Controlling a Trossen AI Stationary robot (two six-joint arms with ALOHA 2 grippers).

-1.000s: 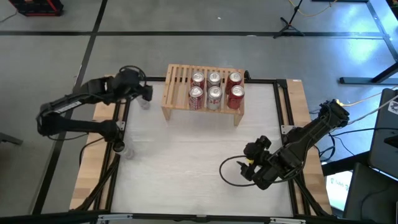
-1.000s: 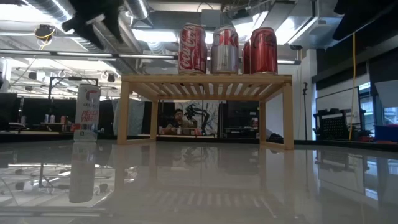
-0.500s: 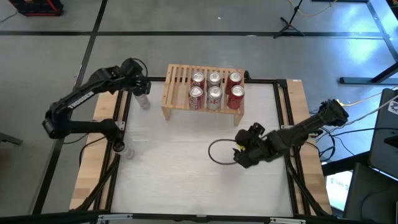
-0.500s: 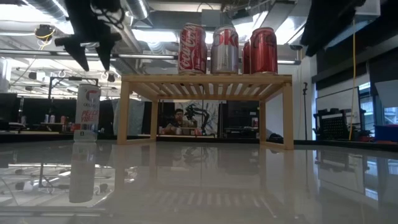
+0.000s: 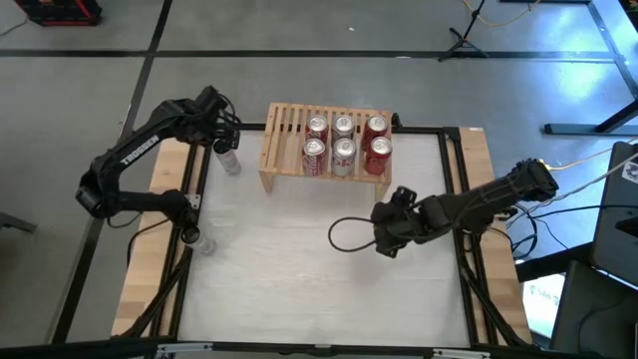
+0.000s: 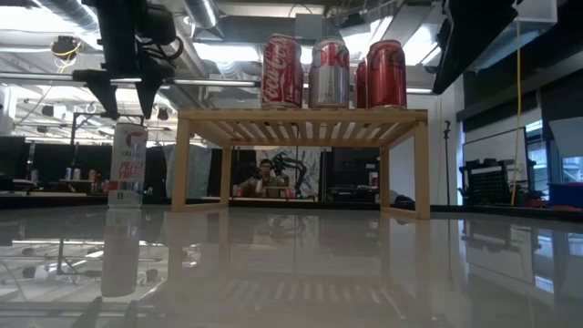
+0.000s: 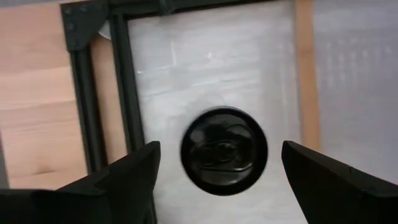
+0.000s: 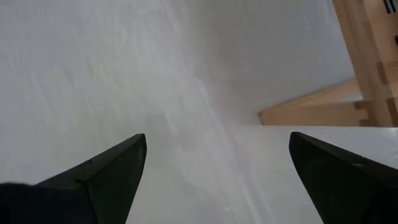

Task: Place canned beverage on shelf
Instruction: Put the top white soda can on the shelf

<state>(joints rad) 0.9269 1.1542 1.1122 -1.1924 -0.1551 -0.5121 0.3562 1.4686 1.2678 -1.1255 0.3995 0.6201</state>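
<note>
A tall slim white can [image 6: 128, 164] stands upright on its base at the table's far left, beside the shelf's left leg; it also shows in the high view [image 5: 229, 162]. My left gripper [image 6: 127, 96] hangs open right above it, fingers pointing down; in the left wrist view [image 7: 221, 146] they stand either side of the can's dark top [image 7: 224, 151], clear of it. The light-wood shelf [image 5: 284, 125] holds several red and silver cans [image 5: 344, 140] on its right part. My right gripper [image 5: 384, 227] is open and empty over the white table, near the shelf's right leg [image 8: 311, 112].
A black cable loop [image 5: 344, 234] sticks out from my right gripper. Black frame rails [image 5: 194, 189] run along the table's left and right sides. The shelf's left slats [image 5: 284, 125] are bare. A person [image 6: 264, 173] sits far behind the table.
My left gripper has swung over the white can and tipped from a slant to pointing straight down, staying open. My right gripper has gone toward the table's left and far side, closer to the shelf's right leg. The cans have not moved.
</note>
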